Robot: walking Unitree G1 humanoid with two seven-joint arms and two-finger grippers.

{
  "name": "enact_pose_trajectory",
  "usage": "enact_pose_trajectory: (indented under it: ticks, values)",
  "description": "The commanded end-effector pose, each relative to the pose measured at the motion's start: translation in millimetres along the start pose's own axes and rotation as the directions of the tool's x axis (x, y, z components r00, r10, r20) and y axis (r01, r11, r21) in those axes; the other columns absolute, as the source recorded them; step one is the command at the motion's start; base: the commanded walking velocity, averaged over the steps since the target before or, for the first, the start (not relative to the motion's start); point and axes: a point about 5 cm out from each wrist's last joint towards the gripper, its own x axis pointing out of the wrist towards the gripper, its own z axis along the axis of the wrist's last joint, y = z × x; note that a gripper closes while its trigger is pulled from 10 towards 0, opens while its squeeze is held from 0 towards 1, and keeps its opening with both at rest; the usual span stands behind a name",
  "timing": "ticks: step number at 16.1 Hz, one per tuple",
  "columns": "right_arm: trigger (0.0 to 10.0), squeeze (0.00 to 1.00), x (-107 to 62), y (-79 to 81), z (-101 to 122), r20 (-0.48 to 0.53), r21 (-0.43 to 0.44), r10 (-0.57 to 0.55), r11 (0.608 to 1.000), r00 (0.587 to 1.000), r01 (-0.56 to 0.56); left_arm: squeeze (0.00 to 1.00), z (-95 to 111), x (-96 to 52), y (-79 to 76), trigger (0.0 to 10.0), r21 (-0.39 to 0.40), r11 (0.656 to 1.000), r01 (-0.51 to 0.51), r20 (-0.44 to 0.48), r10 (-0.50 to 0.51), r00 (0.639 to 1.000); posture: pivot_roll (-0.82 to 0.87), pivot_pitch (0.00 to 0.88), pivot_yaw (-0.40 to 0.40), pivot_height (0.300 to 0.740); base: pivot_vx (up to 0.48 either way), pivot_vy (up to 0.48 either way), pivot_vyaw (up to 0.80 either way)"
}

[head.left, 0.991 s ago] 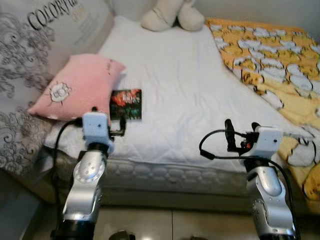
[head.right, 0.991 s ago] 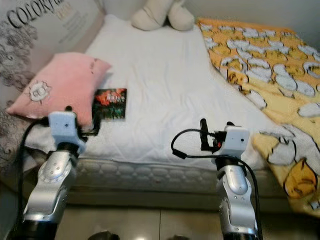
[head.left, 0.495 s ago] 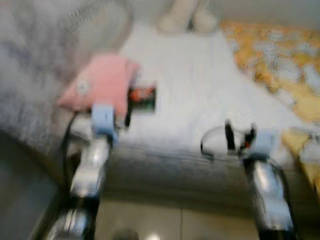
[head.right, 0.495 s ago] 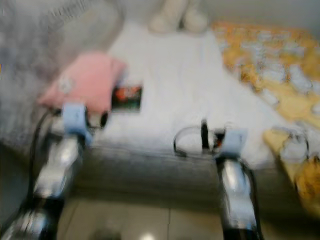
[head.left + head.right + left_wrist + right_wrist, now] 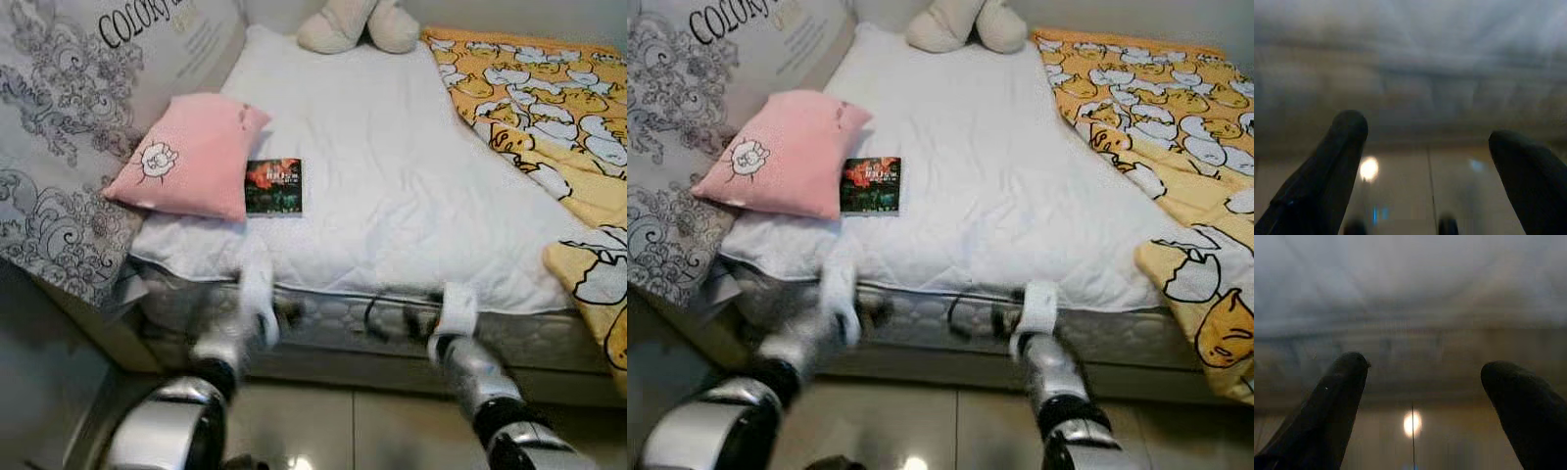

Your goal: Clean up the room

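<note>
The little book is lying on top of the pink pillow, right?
Not quite. The little book lies on the white mattress, right beside the pink pillow, touching its edge, not on top of it. The left eye view shows this.

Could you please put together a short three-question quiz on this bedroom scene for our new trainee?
1. True or false: the book touches the pink pillow.
2. Which lies on the robot's right side of the bed: A) the yellow duck blanket, B) the pink pillow?
3. What sits at the far end of the mattress?

Key: 1 true; 2 A; 3 a plush toy.
</note>
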Motion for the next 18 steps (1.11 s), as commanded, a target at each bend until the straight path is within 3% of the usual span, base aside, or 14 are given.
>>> enact_pose_trajectory:
  ticks: [1,3,5,7,10,12,14,18]
  values:
    - [10.0,0.0,-2.2,-6.7,-19.5,-0.101,0.047,-0.046,0.998,0.994,0.051,0.0,-29.0,-1.7,3.5,10.0,0.025,0.998,-0.052,-0.119,0.055,0.991,-0.13,0.0,0.034,0.74,0.0,0.0,0.0]
    - [10.0,0.0,-6.4,-7.3,-41.5,-0.202,0.062,-0.055,0.996,0.978,0.068,0.0,-62.4,-5.2,-2.9,10.0,0.064,0.997,-0.031,-0.237,0.045,0.97,-0.14,0.0,0.036,0.74,0.0,0.0,0.0]
    - [10.0,0.0,-8.1,-6.8,-49.9,-0.259,0.039,-0.064,0.996,0.964,0.076,0.0,-83.1,-8.7,-8.5,10.0,0.093,0.996,-0.004,-0.311,0.033,0.95,-0.13,0.0,0.03,0.74,0.0,0.0,0.0]
    - [10.0,0.0,-9.2,-3.1,-55.2,-0.302,-0.025,-0.049,0.999,0.952,0.044,0.0,-79.5,-7.7,-8.8,10.0,0.078,0.997,-0.008,-0.29,0.031,0.957,-0.12,0.0,0.017,0.74,0.0,0.0,0.0]
    - [10.0,0.0,-11.8,-4.2,-62.8,-0.357,0.016,-0.03,0.999,0.933,0.039,0.0,-87.9,-11.5,1.9,10.0,0.02,0.999,-0.041,-0.321,0.045,0.946,-0.12,0.0,0.016,0.74,0.0,0.0,0.0]
    - [10.0,0.0,-13.2,-9.0,-65.6,-0.372,0.042,-0.04,0.997,0.927,0.06,0.0,-93.3,-15.2,15.5,10.0,0.027,0.997,-0.075,-0.324,0.08,0.943,-0.12,0.0,0.017,0.74,0.0,0.0,0.0]
    - [10.0,0.0,-12.4,-7.4,-63.3,-0.371,-0.027,-0.028,0.999,0.928,0.019,0.0,-93.3,-17.6,26.7,10.0,0.055,0.995,-0.088,-0.315,0.101,0.944,-0.13,0.0,0.02,0.74,0.0,0.0,0.0]
    - [10.0,0.0,-13.0,-15.1,-62.0,-0.374,-0.026,-0.042,0.999,0.926,0.035,0.0,-97.2,-19.5,30.7,10.0,0.057,0.993,-0.108,-0.316,0.12,0.941,-0.14,0.0,0.002,0.74,0.0,0.0,0.0]
